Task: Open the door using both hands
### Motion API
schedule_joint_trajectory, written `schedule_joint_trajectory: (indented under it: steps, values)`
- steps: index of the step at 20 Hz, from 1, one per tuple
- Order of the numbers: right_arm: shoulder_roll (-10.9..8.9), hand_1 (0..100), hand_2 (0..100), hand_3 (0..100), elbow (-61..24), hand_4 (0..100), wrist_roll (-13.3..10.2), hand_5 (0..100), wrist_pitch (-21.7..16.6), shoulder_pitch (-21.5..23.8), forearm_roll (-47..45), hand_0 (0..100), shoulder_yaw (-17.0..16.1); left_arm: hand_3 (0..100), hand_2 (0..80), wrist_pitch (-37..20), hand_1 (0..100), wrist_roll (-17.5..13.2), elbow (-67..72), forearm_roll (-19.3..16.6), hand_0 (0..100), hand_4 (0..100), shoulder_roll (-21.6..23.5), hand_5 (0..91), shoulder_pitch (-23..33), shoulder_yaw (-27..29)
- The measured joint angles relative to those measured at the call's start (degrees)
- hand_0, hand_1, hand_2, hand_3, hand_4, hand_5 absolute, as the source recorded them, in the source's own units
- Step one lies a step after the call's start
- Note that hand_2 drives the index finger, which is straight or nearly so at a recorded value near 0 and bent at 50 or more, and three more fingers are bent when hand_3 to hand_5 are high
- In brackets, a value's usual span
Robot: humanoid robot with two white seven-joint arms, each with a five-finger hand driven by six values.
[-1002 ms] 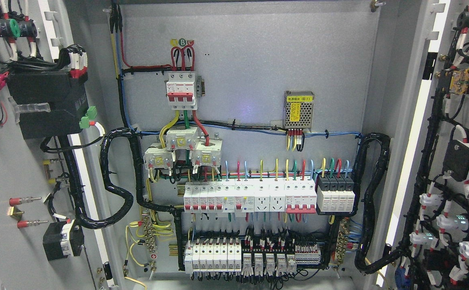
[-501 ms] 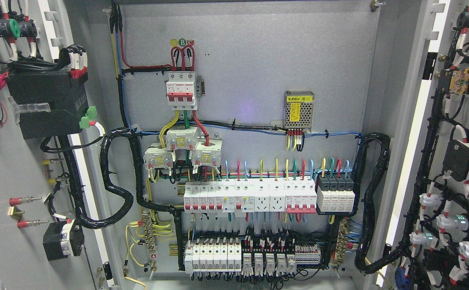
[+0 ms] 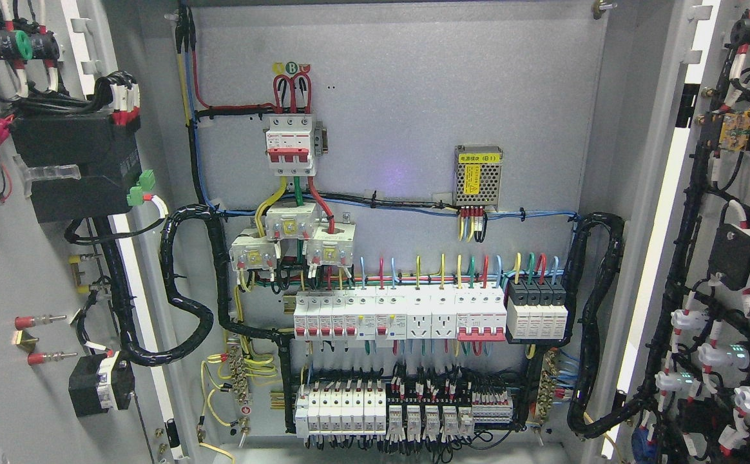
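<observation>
Two open doors [image 3: 8, 270] [image 3: 736, 258], one power supply [image 3: 477, 176]

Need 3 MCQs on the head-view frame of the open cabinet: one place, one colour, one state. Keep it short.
1. Where is the small metal-mesh power supply with the yellow label on the grey back panel?
A. upper right of centre
B. bottom left corner
C. on the left door

2. What colour are the toggles of the white three-pole main breaker at the top?
A. blue
B. red
C. green

3. What state are the two grey cabinet doors in, the left door and the right door?
A. both shut
B. only the left open
C. both swung open

Answers:
1 A, it sits right of the main breaker, above the rows of small breakers.
2 B, a red bar runs across its front.
3 C, both doors' wired inner faces flank the exposed panel; neither robot hand is in view.
</observation>
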Motion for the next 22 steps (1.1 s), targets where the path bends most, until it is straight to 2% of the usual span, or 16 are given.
schedule_joint_trajectory:
  steps: [8,14,22]
  values:
    - [0.16,0,0,0,-0.01,0,-0.02,0,-0.19,-0.25,-0.11,0,-0.95,0,0.0,-9.38,0,0.04,-2.24,-0.41,0,4,-0.52,0.0,0.02,1.84]
    - [0.22,0,0,0,-0.01,0,-0.02,0,-0.28,-0.30,-1.19,0,-1.77,0,0.0,-13.03,0,0.09,-3.09,-0.45,0,4,-0.72,0.0,0.01,4.35]
    - [0.04,0,0,0,-0.02,0,-0.02,0,-0.48,-0.15,-1.96,0,-2.65,0,0.0,-14.74,0,1.91,-3.65,-0.30,0,4,-0.87,0.0,-0.02,8.11]
